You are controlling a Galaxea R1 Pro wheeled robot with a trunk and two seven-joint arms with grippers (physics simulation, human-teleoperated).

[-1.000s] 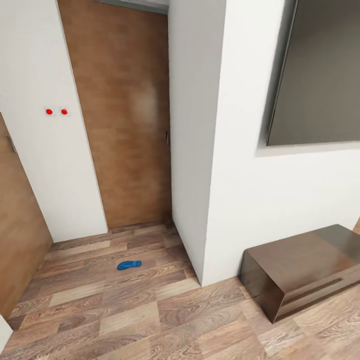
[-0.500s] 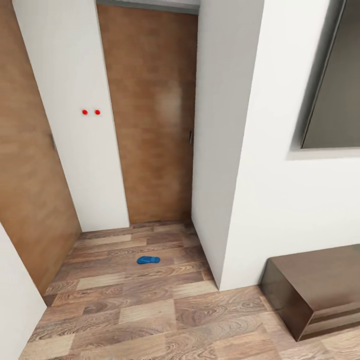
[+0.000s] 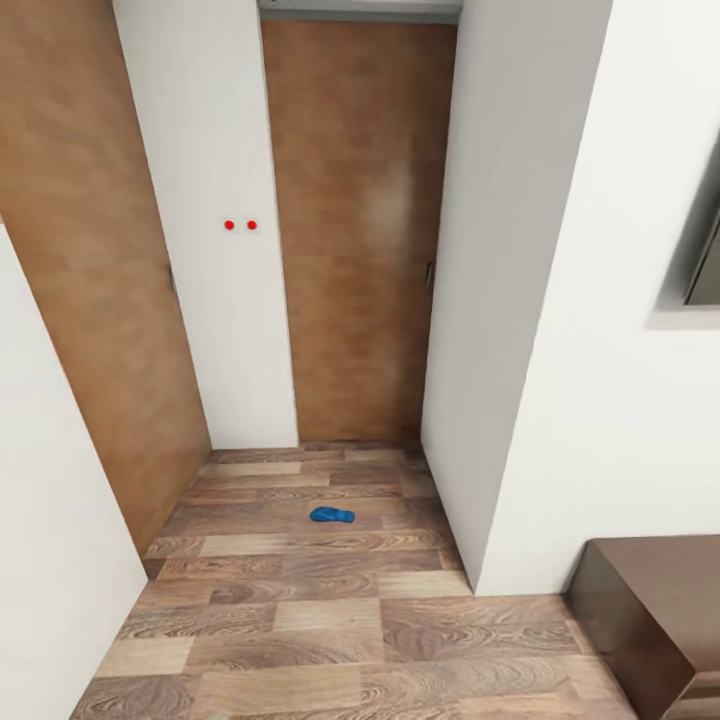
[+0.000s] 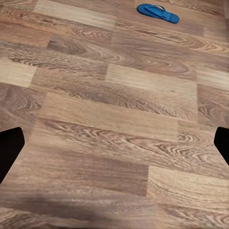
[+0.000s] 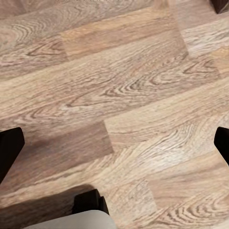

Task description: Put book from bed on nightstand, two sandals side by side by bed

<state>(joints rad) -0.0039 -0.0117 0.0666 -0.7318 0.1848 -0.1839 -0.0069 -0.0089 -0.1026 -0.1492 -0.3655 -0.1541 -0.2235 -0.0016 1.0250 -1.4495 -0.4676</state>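
White walls (image 3: pixel 560 300) close in a short passage with brown wooden doors (image 3: pixel 355 230) at its end and side, over a wood-plank floor (image 3: pixel 330 620). One blue sandal (image 3: pixel 331 515) lies flat on the planks midway down, well short of the far door; a dark brown cabinet (image 3: pixel 650 610) sits low at the right.

From the left wrist, the left gripper (image 4: pixel 114 145) is spread wide with nothing between its fingers, the sandal (image 4: pixel 158 13) on the floor far ahead.

From the right wrist, the right gripper (image 5: pixel 114 148) is equally wide and empty above bare planks.

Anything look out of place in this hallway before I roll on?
One blue sandal lies alone on the wood floor in the hallway nook, in front of the closed wooden door. Nothing spilled or damaged.
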